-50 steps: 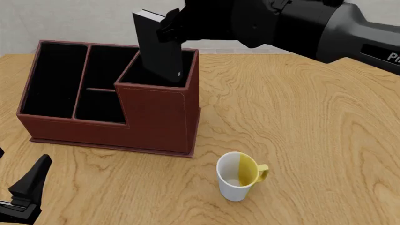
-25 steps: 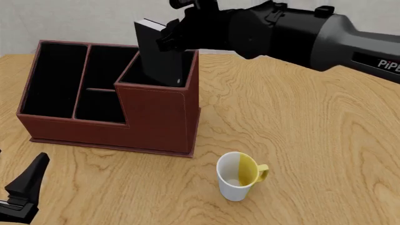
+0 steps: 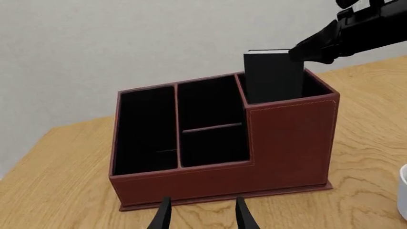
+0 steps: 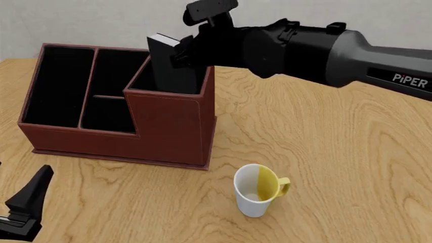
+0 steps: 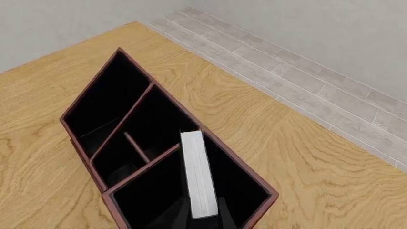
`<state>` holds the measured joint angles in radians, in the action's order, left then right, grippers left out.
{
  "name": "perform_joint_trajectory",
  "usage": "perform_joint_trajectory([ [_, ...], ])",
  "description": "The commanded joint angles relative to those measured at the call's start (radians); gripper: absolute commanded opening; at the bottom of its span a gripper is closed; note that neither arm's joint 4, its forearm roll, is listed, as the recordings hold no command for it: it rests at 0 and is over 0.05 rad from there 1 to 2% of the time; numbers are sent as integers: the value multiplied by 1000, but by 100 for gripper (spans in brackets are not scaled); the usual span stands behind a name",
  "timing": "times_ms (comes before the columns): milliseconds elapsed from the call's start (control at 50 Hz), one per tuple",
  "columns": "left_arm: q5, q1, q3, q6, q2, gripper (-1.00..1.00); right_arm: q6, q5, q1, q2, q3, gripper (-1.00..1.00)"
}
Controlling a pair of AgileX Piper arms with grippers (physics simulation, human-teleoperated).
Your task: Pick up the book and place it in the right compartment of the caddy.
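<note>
From the left wrist camera, the book (image 3: pixel 272 76) stands upright in the right compartment (image 3: pixel 311 86) of the caddy (image 3: pixel 222 164), its top above the rim, the right gripper (image 3: pixel 313 47) pinching its upper edge; the left gripper (image 3: pixel 202 217) waits spread and empty. In the front view the book (image 4: pixel 164 63) leans slightly, so letting go early could tip it against the wall (image 4: pixel 208 86). The right wrist view shows white page edges (image 5: pixel 198 179) between dark fingers clenched on it; withdrawing carelessly might drag the book out.
</note>
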<state>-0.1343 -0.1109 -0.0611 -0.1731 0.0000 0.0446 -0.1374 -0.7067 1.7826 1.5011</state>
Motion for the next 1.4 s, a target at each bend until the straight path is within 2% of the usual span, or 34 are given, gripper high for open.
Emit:
perform_joint_trajectory([
  [20, -3, -1, -1, 1, 0, 100, -32, 31, -1, 2, -14, -100],
  [300, -8, -1, -7, 0, 0, 100, -41, 71, -8, 18, -54, -100],
  [500, 22, 0, 26, 0, 0, 100, -48, 91, -10, 30, -73, -100],
  [980, 13, -2, 17, -2, 0, 100, -53, 91, -10, 30, -71, -100],
  [1000, 14, -2, 18, 0, 0, 100, -57, 91, -13, 29, -72, 100],
  [1400, 46, -2, 52, 0, 0, 100, -62, 85, -20, 18, -69, 100],
])
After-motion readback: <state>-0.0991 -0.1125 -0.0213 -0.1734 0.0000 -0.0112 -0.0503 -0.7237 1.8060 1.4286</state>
